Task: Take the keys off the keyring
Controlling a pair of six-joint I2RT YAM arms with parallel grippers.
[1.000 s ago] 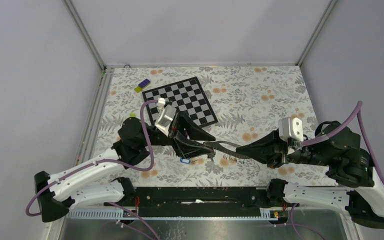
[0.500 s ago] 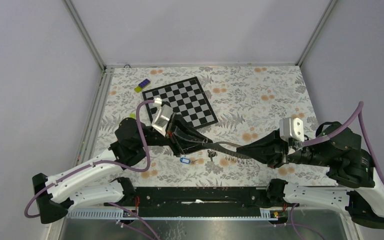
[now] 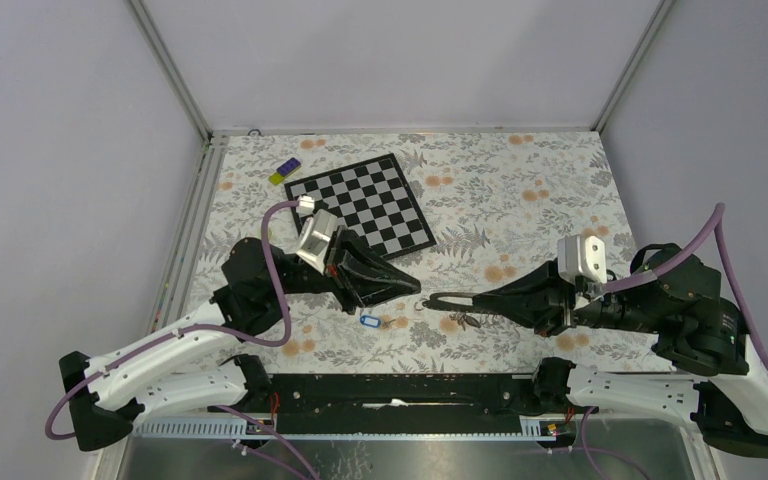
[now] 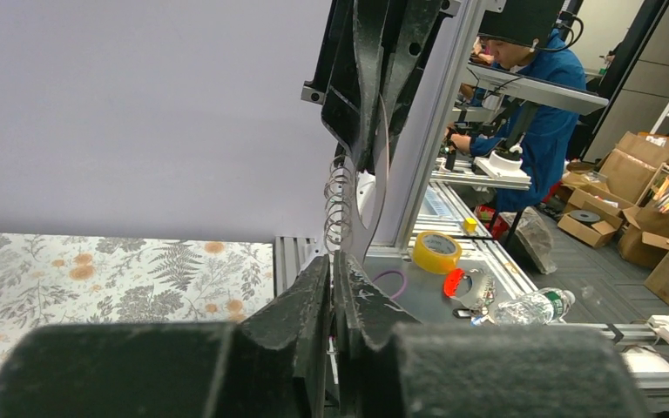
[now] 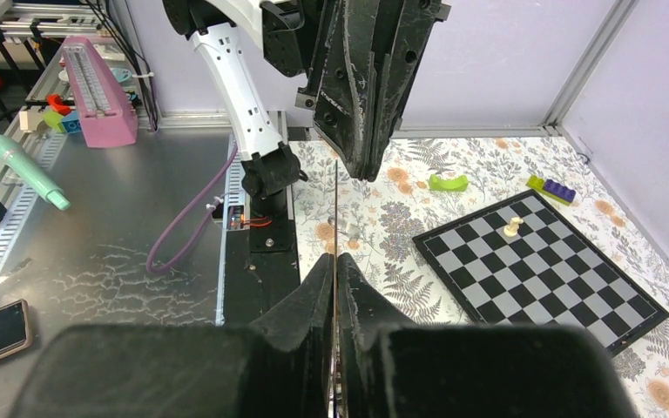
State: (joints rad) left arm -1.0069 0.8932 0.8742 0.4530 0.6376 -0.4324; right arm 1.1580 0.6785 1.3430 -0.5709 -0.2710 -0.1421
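Note:
The keyring point(image 3: 450, 295) hangs above the flowered table as a thin dark wire loop between my two grippers. My right gripper point(image 3: 482, 299) is shut on its right end; in the right wrist view the metal is a hairline edge point(image 5: 335, 200) rising out of the closed jaws point(image 5: 335, 258). My left gripper point(image 3: 416, 291) is shut at the loop's left end, and the wire coil point(image 4: 338, 205) hangs beyond its tips point(image 4: 332, 259). Keys point(image 3: 467, 320) dangle under the loop. The blue tag point(image 3: 368, 320) lies on the table below the left gripper.
A chessboard point(image 3: 360, 200) lies behind the left arm, with a white chess piece point(image 5: 512, 227) on it. A purple and yellow block point(image 3: 283, 171) sits near the back left corner. A green piece point(image 5: 449, 182) lies beside the board.
My left gripper has closed from wide open to shut and its arm has drawn back only slightly to the left. The dangling keys have shifted toward the right gripper, which has stayed put.

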